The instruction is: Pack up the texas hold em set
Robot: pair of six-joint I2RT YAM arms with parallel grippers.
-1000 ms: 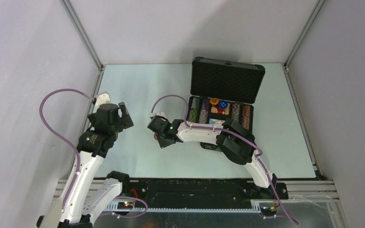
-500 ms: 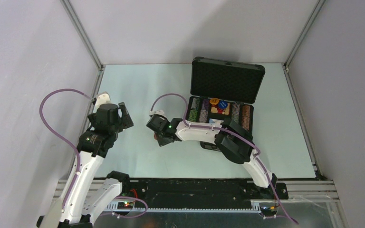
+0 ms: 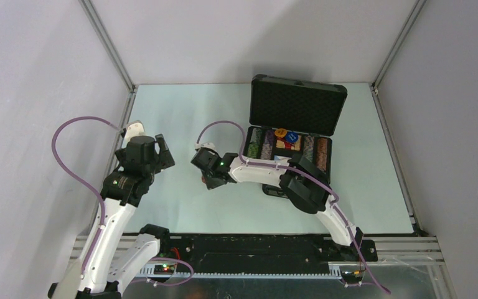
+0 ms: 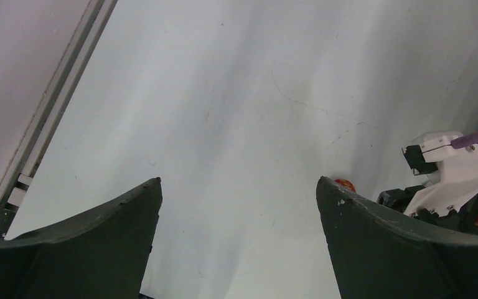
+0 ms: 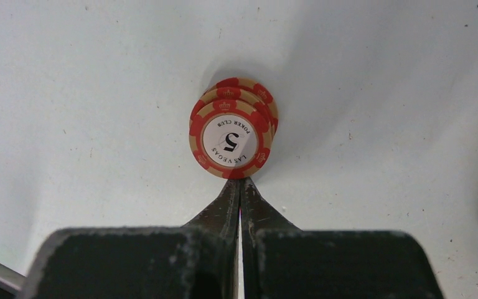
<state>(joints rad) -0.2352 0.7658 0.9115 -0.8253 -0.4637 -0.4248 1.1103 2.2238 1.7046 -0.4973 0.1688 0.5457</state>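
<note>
**Left of the case (image 3: 332, 153): stray chips (image 5: 231, 134) flat on the table (image 5: 68, 93)**

So a little stack of red-white chips sits on the bare table just left of the case, "5" face up. The top chip is slid a bit off the ones under it. They're round, so there's no long axis, but that offset runs straight back at the right gripper (image 5: 241, 187). Its jaws are clenched on nothing, tips touching the top chip's rim. My guess is it's acting as a thin wedge to nudge them, since flat chips are hard to pinch. The case lies long side left-right with its lid (image 3: 297, 104) upright at the far side, so it's open for loading. The left gripper (image 4: 239, 205) hangs spread wide and empty, well apart.
</note>
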